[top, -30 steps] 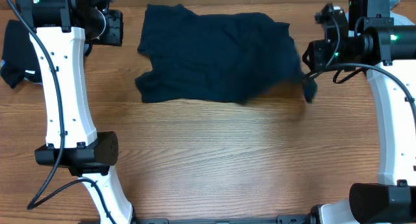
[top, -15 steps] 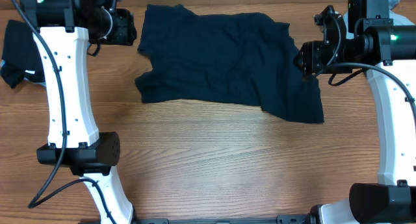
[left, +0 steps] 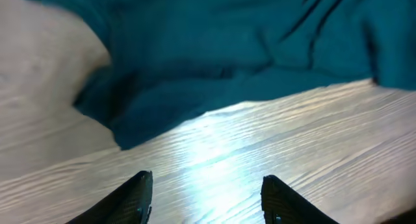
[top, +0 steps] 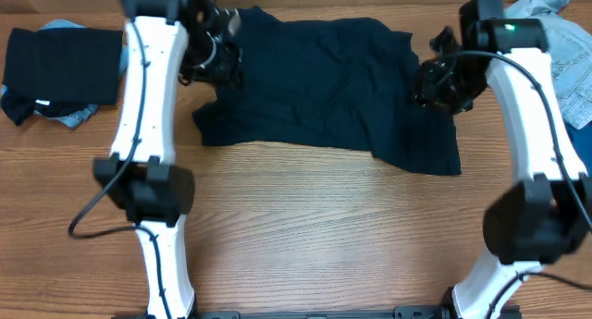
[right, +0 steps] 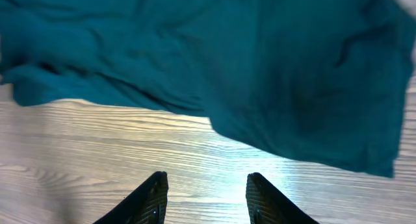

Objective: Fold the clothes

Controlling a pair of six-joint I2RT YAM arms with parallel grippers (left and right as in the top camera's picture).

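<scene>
Lying flat again, the navy shirt (top: 324, 88) awaits folding; left tool (left: 207, 188) and right tool (right: 207, 185), spread and empty, reach its sides.

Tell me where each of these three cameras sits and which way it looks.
Overhead: fixed above the table, looking straight down on the dark shirt; the left arm and right arm both show.
Left wrist: rides on the left arm, looking down past the left gripper at the shirt's edge and bare wood.
Right wrist: the same on the right arm, past the right gripper.
Shared: all three see the shirt and the table.
</scene>
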